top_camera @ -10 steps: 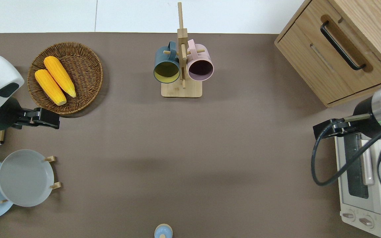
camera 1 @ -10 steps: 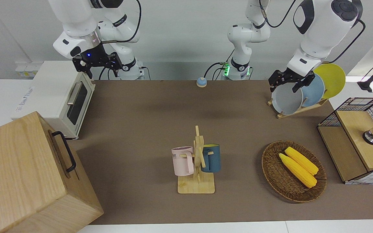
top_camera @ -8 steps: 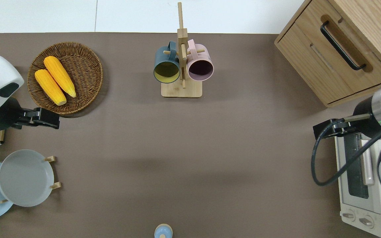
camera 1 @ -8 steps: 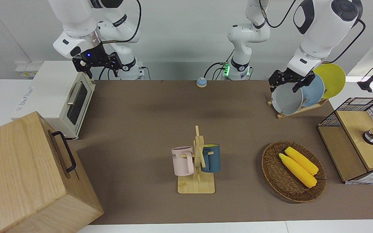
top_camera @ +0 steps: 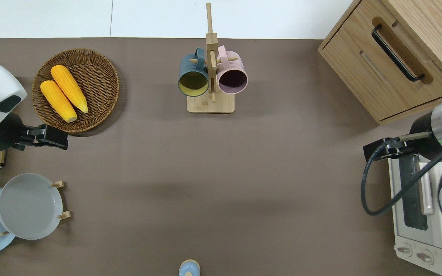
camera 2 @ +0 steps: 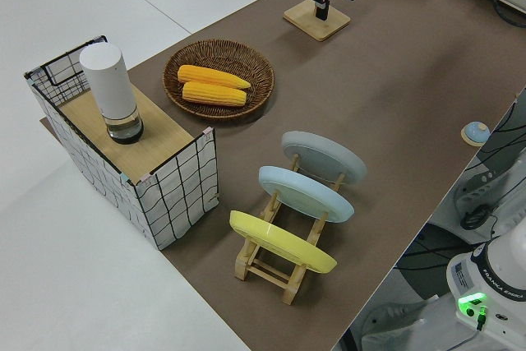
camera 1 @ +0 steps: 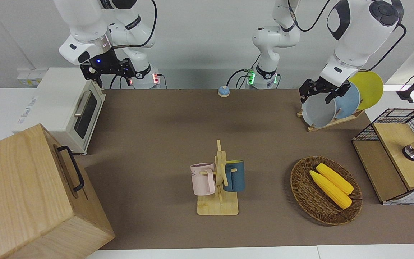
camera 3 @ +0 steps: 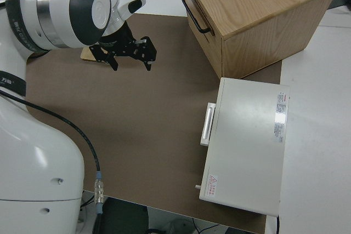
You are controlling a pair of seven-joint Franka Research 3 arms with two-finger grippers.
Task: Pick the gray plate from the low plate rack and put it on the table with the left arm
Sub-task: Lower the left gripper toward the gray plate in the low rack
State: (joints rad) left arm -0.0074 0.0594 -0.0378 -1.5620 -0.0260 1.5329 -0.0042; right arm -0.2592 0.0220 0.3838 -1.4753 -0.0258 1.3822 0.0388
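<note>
While the gray plate leans rim-up in the low plate rack, the left pincer gapes empty — above it.

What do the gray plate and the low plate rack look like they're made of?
The gray plate looks like matte ceramic or melamine: an even pale gray surface with no strong glare. I can't tell which.
The low plate rack looks like unfinished light wood, probably bamboo or pine: pale tan slats and pegs.

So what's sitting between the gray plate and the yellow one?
A light blue plate stands in the rack between the gray plate and the yellow plate; the left side view shows it best.
</note>
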